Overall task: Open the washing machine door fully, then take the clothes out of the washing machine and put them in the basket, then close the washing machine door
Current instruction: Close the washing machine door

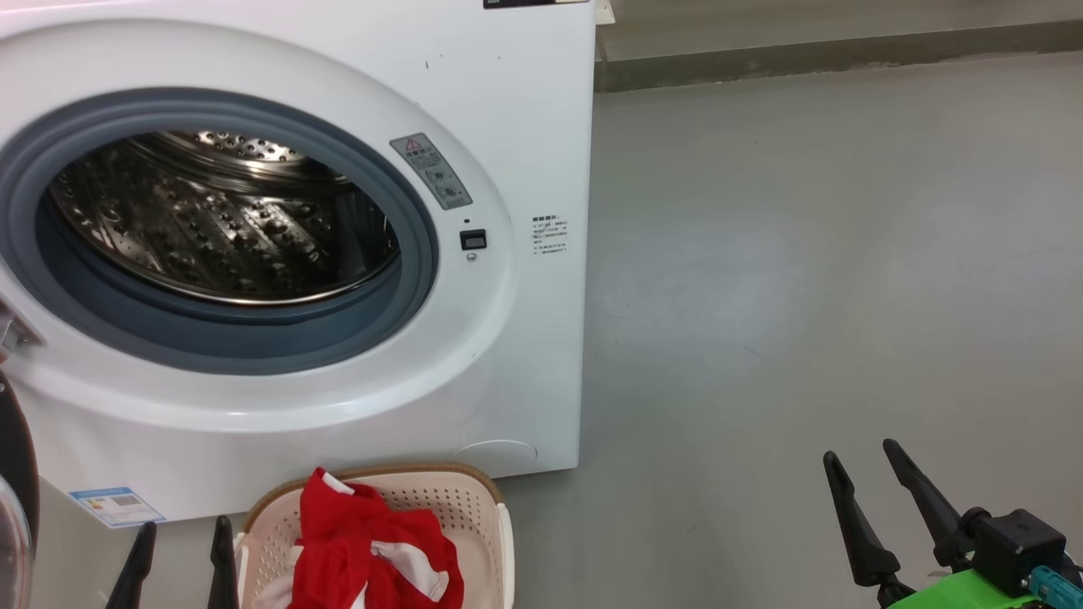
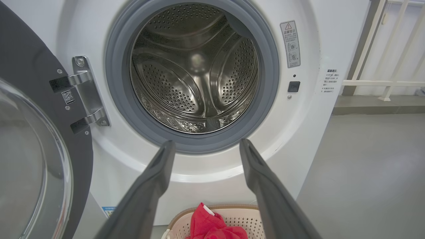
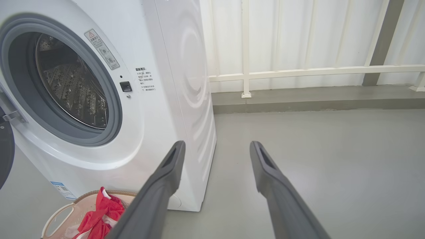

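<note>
The white washing machine (image 1: 525, 152) stands with its steel drum (image 2: 196, 69) bare and no fabric showing inside. Its door (image 2: 30, 159) hangs swung wide on the left hinge, black rim and glass bowl facing me. Red and white clothes (image 1: 364, 550) lie heaped in the cream basket (image 1: 474, 499) on the floor before the machine. My left gripper (image 1: 184, 533) is open just left of the basket, pointing at the drum mouth (image 2: 207, 146). My right gripper (image 1: 863, 461) is open over bare floor to the right, well away from the machine.
Grey floor (image 1: 804, 296) stretches to the right of the machine. A low kerb and a white railing (image 3: 298, 71) run along the back wall. The open door (image 1: 13, 474) takes up the space at the far left.
</note>
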Motion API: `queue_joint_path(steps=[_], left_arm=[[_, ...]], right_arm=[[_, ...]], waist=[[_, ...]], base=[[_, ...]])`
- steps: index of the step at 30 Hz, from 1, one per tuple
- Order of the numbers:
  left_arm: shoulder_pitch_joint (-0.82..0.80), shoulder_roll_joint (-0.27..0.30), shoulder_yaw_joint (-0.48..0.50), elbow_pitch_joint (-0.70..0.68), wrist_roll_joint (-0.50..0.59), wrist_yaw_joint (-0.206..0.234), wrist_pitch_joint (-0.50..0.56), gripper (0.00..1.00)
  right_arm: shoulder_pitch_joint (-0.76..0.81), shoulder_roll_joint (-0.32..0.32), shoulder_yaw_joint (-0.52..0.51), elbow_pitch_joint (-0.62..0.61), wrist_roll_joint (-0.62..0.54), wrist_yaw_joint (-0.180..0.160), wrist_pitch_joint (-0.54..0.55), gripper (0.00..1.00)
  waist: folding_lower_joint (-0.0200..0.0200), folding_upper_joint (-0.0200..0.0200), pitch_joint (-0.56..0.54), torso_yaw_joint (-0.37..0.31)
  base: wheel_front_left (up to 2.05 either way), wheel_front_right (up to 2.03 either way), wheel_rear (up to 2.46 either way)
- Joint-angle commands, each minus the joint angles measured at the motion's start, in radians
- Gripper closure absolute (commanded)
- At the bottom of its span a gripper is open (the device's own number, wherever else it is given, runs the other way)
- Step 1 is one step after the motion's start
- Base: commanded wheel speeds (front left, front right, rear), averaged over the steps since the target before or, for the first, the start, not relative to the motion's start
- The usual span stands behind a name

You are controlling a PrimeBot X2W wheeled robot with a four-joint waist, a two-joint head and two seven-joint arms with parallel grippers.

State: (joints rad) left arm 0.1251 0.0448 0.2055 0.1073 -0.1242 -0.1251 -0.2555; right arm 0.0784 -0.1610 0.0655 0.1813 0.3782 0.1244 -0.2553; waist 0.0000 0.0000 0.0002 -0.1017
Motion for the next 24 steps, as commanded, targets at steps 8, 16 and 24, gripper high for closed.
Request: queue_joint_path(steps=[8, 16, 24], left_arm=[[-0.014, 0.006, 0.027, -0.03, 0.005, -0.006, -0.006, 0.0], [-0.012, 0.006, 0.03, -0.036, 0.0, -0.006, -0.006, 0.0], [-0.013, 0.006, 0.028, -0.036, -0.001, -0.006, -0.006, 0.0]], right_arm=[[-0.006, -0.02, 0.013, -0.028, 0.003, 0.006, -0.006, 0.0], [-0.006, -0.02, 0.012, -0.03, 0.002, 0.006, -0.006, 0.0], [-0.007, -0.019, 0.009, -0.029, 0.001, 0.006, -0.006, 0.0]], waist=[[0.0, 0.0, 0.001, 0.003], [0.0, 0.0, 0.001, 0.005], [0.0, 0.0, 0.002, 0.007]], base=[[-1.03, 1.03, 0.0], [-1.28, 1.28, 0.0], [-0.47, 0.47, 0.0]])
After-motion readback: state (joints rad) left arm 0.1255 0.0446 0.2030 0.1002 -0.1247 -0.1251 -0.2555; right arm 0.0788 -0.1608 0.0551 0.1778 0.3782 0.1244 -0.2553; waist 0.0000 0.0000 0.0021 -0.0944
